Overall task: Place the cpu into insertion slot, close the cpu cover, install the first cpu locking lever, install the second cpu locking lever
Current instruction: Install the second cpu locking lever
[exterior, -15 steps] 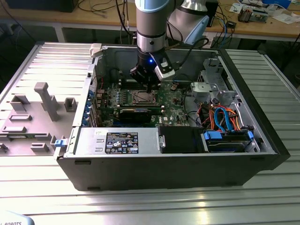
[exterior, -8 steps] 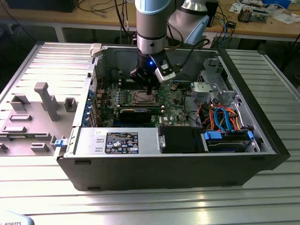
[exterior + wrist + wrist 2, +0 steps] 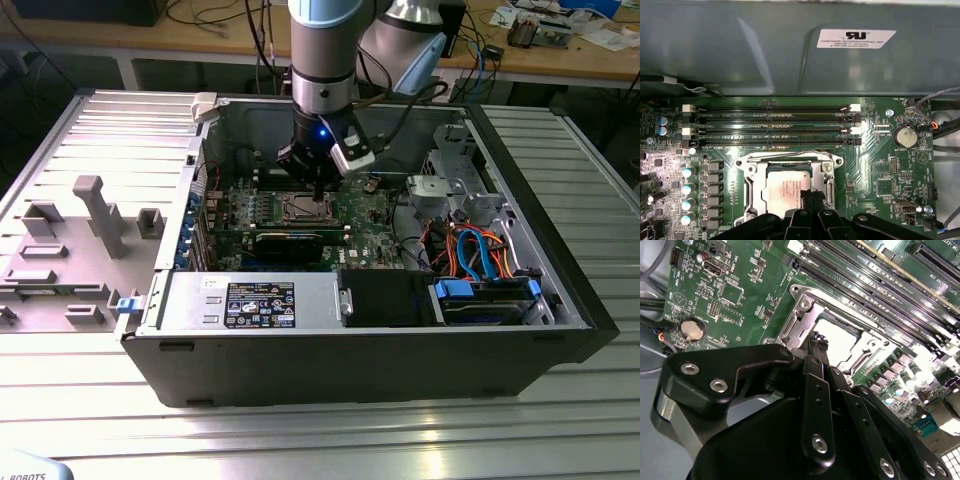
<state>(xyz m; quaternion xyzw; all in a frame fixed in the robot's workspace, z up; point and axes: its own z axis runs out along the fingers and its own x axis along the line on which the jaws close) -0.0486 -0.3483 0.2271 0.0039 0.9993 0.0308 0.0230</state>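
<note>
— Hovering low at frame centre in the exterior view, black claw gripper (image 3: 318,190); fingers look drawn narrow, holding nothing.

— Small silver-grey square cpu (image 3: 786,192)?

— Seated in silvery-rimmed square insertion slot (image 3: 752,197). Thin silvery windowed cpu cover (image 3: 790,162) appears down; levers unclear.

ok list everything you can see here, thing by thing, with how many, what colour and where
computer case: one, black, open on the metal table.
motherboard: one, green, on the case floor.
insertion slot: one, silvery rim, mid-board.
cpu: one, silver-grey, lying in the insertion slot.
cpu cover: one, silvery frame, around the cpu.
memory slots: eight, black, beside the insertion slot.
coin battery: one, silver, at the board's edge.
cables: several, blue and orange, at the exterior view's right.
grey tray: one, at the exterior view's left.
arm: one, silver-grey, above the case.
tool: one, black, over the cpu.
</note>
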